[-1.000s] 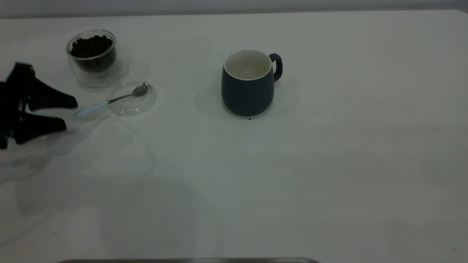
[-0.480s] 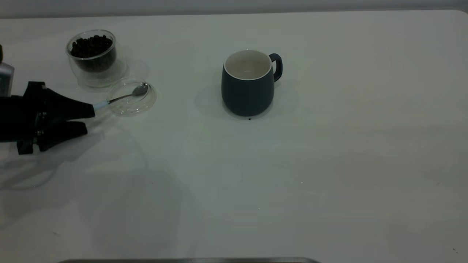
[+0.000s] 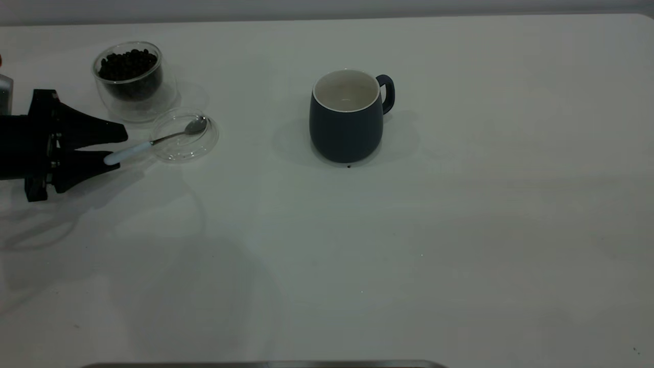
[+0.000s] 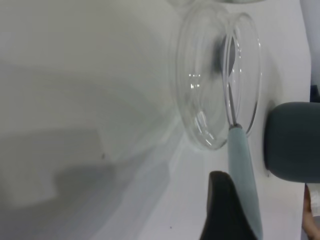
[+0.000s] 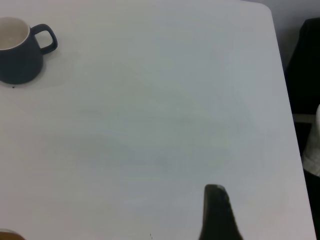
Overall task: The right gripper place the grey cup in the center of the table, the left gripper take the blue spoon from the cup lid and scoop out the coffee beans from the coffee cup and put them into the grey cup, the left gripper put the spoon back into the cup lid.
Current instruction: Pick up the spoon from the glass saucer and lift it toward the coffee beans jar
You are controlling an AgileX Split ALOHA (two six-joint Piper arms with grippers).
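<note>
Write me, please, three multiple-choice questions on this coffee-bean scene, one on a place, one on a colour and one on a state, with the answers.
1. Where does the bowl of the blue spoon lie?
A. In the cup lid
B. In the grey cup
C. On the bare table

2. What colour is the inside of the grey cup?
A. Black
B. White
C. Red

3. How does the left gripper stand?
A. Shut on the cup lid
B. Open, a finger on either side of the spoon handle's tip
C. Inside the coffee cup

Answers:
1 A: the metal bowl rests inside the glass disc, while the handle sticks out over its rim.
2 B: the exterior view shows a pale white interior with no coffee beans in it.
3 B: its two black fingers are spread, with the pale handle end between them.
</note>
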